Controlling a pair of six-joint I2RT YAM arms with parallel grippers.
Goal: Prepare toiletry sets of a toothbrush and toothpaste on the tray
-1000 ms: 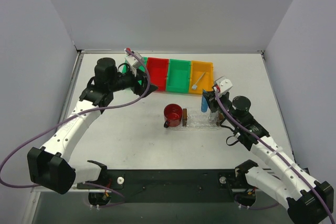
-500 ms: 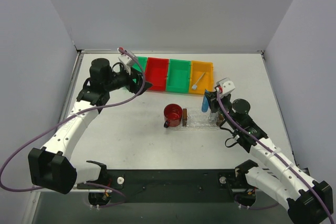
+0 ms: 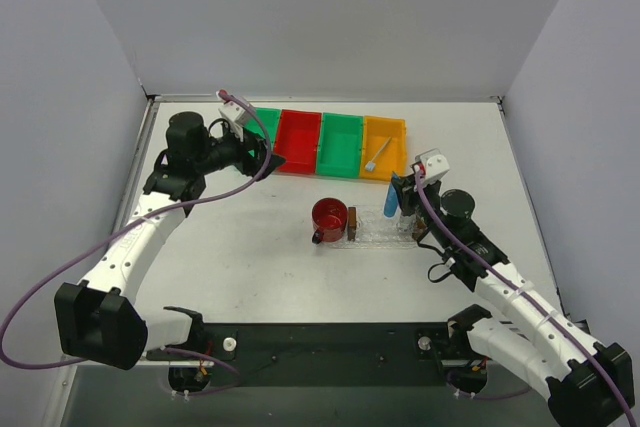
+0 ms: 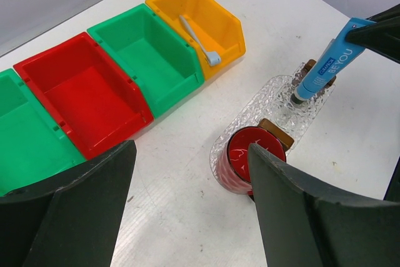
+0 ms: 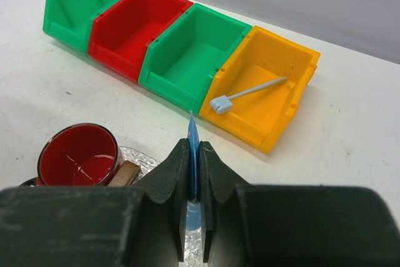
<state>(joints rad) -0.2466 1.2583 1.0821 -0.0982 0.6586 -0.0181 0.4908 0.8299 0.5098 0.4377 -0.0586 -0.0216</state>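
My right gripper (image 3: 402, 193) is shut on the bright blue toothpaste tube (image 3: 390, 197), cap end down, over the right half of the clear tray (image 3: 352, 225) with its wooden end blocks. In the right wrist view the tube (image 5: 193, 139) stands edge-on between the shut fingers (image 5: 172, 173). In the left wrist view it (image 4: 325, 64) hangs tilted over the tray (image 4: 277, 134). The white toothbrush (image 3: 377, 155) lies in the orange bin (image 3: 392, 131); it also shows in both wrist views (image 4: 199, 40) (image 5: 250, 93). My left gripper (image 3: 266, 159) is open and empty by the bins. The white tube is not in view.
A red cup (image 3: 329, 215) stands at the tray's left end, on the oval bubbly mat (image 4: 284, 101). A row of bins runs along the back: green (image 4: 25, 142), red (image 3: 299, 142), green (image 3: 340, 144), orange. Grey walls enclose the table.
My left arm has drawn back to the left, still by the bins, gripper still open. My right gripper has hardly moved, with the blue tube still in it.
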